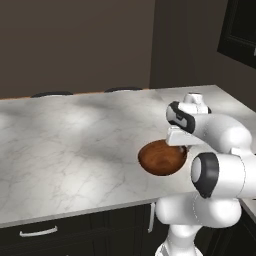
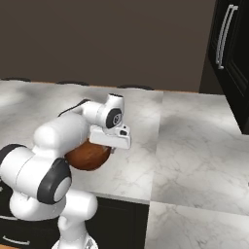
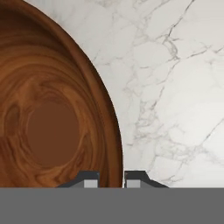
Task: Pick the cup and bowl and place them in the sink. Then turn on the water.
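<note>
The bowl point(image 1: 162, 158) sits on the marble worktop point(image 1: 70, 145) near its front edge, upright, its glossy wood-grained hollow empty. In the hand view its rim point(image 3: 114, 144) curves down the left half and runs straight between the two dark fingertips at the bottom.

The pincer point(image 3: 111, 179) straddles that rim, one tip inside the bowl and one outside, the gap between them narrow. It looks pinched on the bowl's wall, or all but; whether the pads already bear on the wood cannot be told for certain. In the left base view the hand point(image 1: 181, 136) sits right over the bowl's far right edge, and in the right base view the bowl point(image 2: 87, 155) shows beneath the hand and behind the white forearm.

The step in hand, by my reading, is the grasp of the bowl, at the moment of closing. I cannot tell whether the bowl is resting on the worktop or just lifted.

The next move calls for a firm grip, then a straight lift. A rim pinch on a wide bowl puts the weight well off to one side, so it may tilt or swing in the tips; the lift should be slow and the carry level until the bowl is over the sink.
</note>
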### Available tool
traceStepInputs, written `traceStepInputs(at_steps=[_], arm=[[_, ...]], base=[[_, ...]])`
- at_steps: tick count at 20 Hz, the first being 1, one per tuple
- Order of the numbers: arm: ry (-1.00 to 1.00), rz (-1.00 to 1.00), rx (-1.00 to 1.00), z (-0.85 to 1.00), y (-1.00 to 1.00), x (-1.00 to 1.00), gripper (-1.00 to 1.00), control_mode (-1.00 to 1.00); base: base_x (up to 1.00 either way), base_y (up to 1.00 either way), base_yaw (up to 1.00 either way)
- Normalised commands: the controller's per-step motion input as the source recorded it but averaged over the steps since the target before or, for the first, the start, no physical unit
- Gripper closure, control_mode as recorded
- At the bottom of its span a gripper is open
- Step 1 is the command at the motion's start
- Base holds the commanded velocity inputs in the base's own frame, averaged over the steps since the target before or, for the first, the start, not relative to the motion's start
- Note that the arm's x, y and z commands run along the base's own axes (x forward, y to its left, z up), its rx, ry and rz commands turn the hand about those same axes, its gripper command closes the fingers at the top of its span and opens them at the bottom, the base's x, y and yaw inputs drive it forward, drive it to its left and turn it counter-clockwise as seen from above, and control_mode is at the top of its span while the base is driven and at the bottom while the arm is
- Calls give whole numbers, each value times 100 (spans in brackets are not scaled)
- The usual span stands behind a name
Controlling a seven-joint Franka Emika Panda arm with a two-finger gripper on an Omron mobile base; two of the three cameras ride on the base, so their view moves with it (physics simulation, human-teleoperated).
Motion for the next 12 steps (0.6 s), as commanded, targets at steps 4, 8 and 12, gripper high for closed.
traceStepInputs(at_steps=[4, 8, 12], arm=[[0, -3, 0, 36, 0, -16, 100, -100], [1, -4, 0, 41, 0, -12, 100, -100], [3, -7, 0, 42, 0, -4, 100, -100]], base=[[0, 0, 0], [0, 0, 0], [0, 0, 0]])
